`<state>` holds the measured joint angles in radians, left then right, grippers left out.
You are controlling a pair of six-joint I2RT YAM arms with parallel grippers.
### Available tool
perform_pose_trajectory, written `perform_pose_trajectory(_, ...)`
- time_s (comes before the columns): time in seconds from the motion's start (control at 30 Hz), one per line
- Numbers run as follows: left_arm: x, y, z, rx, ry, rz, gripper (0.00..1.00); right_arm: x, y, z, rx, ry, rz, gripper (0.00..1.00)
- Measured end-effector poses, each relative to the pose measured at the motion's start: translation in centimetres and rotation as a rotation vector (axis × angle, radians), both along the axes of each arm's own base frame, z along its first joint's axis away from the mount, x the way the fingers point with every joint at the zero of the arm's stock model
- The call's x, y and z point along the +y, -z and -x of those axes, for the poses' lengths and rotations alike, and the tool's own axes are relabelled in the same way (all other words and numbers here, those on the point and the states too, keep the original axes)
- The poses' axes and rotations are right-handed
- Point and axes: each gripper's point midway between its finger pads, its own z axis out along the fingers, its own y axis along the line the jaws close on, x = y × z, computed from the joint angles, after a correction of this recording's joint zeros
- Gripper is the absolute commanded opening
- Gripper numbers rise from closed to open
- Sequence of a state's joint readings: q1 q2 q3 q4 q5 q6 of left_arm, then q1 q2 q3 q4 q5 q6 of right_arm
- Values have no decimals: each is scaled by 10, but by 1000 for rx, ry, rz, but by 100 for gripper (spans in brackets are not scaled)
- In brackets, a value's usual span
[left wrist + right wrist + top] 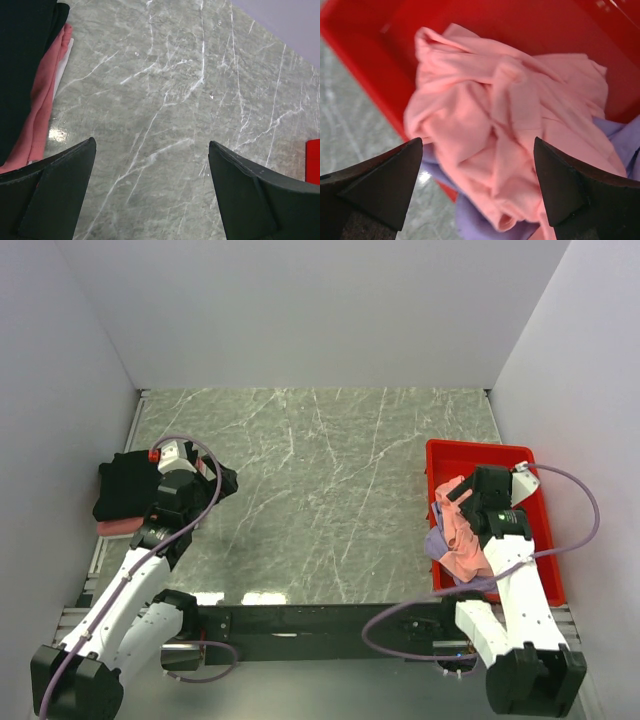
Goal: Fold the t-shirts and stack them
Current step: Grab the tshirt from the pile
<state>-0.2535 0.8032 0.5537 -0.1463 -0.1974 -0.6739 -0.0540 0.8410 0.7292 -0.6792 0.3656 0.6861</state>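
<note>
Grey-green veined bench [320, 490], white walls [300, 310] on three sides, red tray [475, 453] at right, left pincer [151, 145] and right pincer [478, 142] released

Black tee [125, 490] atop salmon tee [115, 527]; pink tee [462, 530] crumpled over lavender tee [437, 543].

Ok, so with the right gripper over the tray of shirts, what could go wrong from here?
The pink shirt lies crumpled on the lavender shirt in the red tray, so the open right gripper might pinch both together. The lavender one hangs over the tray's rim and could tug the tray. The left gripper, close to the black shirt stacked on the salmon-pink shirt, could nudge that stack.
</note>
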Motion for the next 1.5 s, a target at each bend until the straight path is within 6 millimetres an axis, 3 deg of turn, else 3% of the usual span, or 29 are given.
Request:
perform_pose_trajectory(0.23, -1, 0, 0, -2, 2, 0, 100, -4, 43, 6, 121, -2, -73, 84)
perform_pose_trajectory(0.3, -1, 0, 0, -1, 2, 0, 99, -3, 51, 5, 132, -11, -92, 77)
perform_pose_trajectory(0.33, -1, 0, 0, -1, 1, -1, 100, -3, 55, 4, 138, -16, -103, 71)
perform_pose_trajectory(0.4, 0, 0, 0, -1, -3, -2, 99, -3, 60, 3, 142, -25, -117, 44)
perform_pose_trajectory(0.47, 1, 0, 0, -2, -5, -3, 100, -3, 61, 1, 137, -27, -135, 27)
perform_pose_trajectory(0.8, 0, -1, 0, -4, -4, -3, 99, -5, 38, 0, 53, -21, -119, 0)
perform_pose_trajectory(1.0, 2, -7, 1, -27, -14, -1, 99, -12, -6, -2, -28, -10, -71, 0)
perform_pose_trajectory(1.27, 5, -9, 1, -32, -26, -4, 100, -22, -105, -11, -236, 13, 11, 0)
perform_pose_trajectory(1.5, 5, -10, 2, -37, -29, -4, 99, -15, -190, -16, -426, -42, 33, 0)
